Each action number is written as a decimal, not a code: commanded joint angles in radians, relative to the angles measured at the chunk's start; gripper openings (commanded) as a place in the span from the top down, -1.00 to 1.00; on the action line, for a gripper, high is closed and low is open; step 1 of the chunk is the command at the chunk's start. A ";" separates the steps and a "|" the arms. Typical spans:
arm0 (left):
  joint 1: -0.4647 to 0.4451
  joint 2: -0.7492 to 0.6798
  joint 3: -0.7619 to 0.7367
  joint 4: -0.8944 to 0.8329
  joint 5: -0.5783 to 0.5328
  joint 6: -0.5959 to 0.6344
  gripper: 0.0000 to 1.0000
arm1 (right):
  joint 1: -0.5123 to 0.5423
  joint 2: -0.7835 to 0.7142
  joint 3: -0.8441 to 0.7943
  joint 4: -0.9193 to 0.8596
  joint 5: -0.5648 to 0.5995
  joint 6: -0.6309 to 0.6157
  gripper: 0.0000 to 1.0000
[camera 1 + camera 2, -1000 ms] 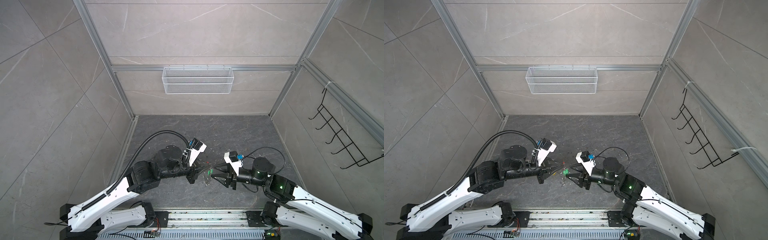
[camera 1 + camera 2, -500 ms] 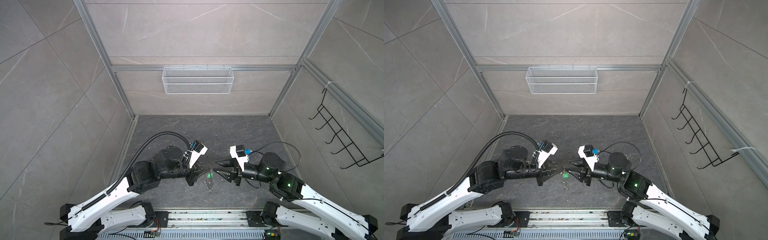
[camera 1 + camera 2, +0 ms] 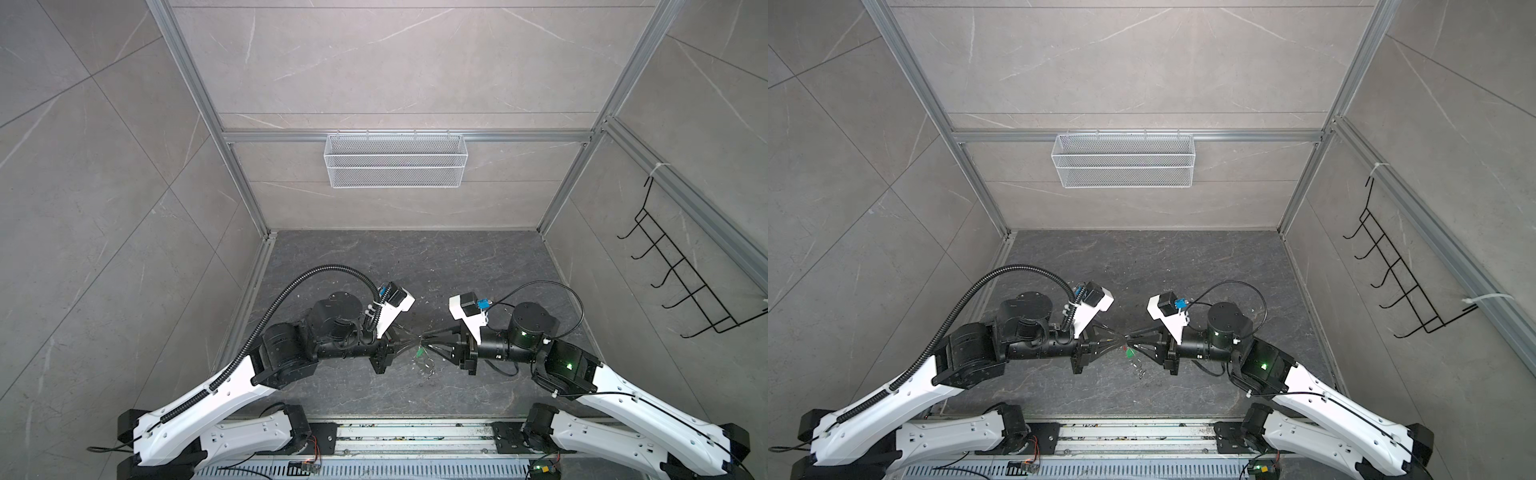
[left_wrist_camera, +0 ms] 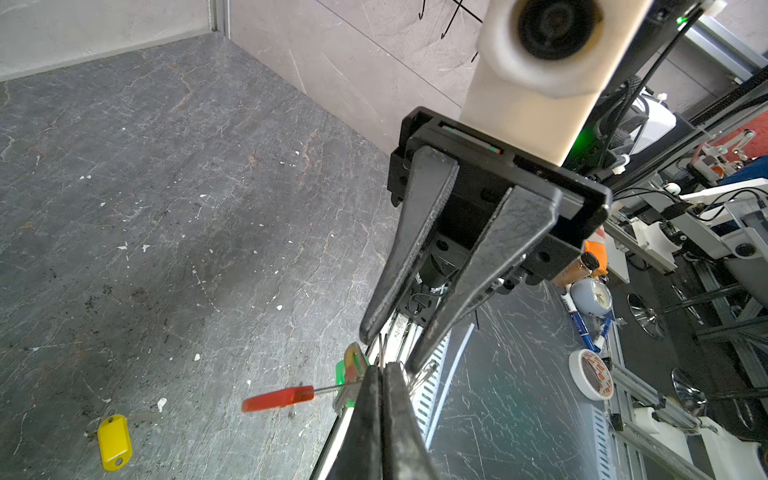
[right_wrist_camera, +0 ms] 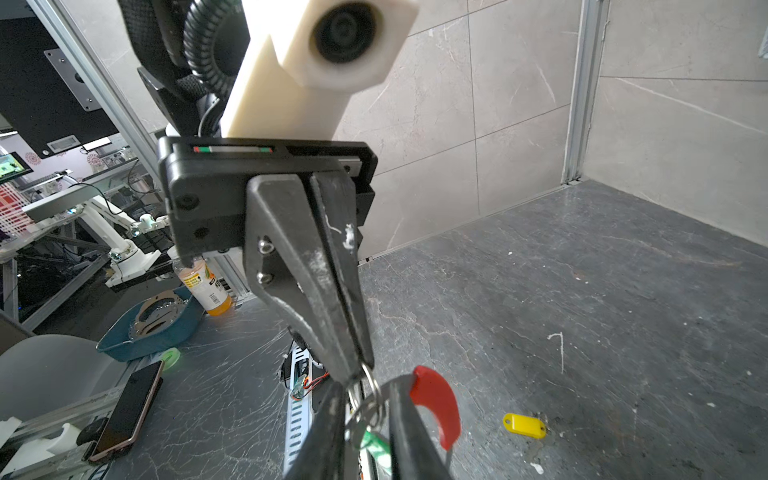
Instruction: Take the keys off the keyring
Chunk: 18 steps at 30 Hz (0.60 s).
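**A:** Left gripper (image 4: 381, 368) is pressed tight, pinching the wire of the keyring (image 4: 278, 399) and holding it clear of the floor (image 4: 166, 208)!

**B:** Right gripper (image 4: 390, 349) meets it tip to tip, jaws a sliver apart, straddling a small silver ring (image 5: 374, 384).

**A:** Mint-green key (image 5: 374, 442)?

**B:** Hanging just under those tips, between the right fingers.

**A:** And the yellow key (image 4: 114, 442) lies flat on the floor, well apart from the hoop.

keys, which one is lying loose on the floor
The key with the yellow tag: it lies alone on the floor, while the green-tagged key hangs in the air at the ring.
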<state>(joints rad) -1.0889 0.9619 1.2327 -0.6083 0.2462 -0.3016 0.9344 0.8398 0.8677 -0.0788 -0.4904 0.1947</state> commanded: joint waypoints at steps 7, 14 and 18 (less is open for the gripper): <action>-0.003 -0.017 0.010 0.029 0.047 0.024 1.00 | 0.000 0.001 -0.016 0.029 -0.028 0.026 0.69; -0.003 -0.014 0.008 0.032 0.057 0.024 1.00 | 0.000 0.011 -0.017 0.050 -0.056 0.039 0.79; -0.003 -0.011 0.007 0.032 0.057 0.024 1.00 | 0.000 0.015 -0.018 0.060 -0.070 0.046 0.90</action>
<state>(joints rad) -1.0889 0.9573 1.2327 -0.6098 0.2752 -0.2989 0.9325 0.8494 0.8600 -0.0635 -0.5224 0.2276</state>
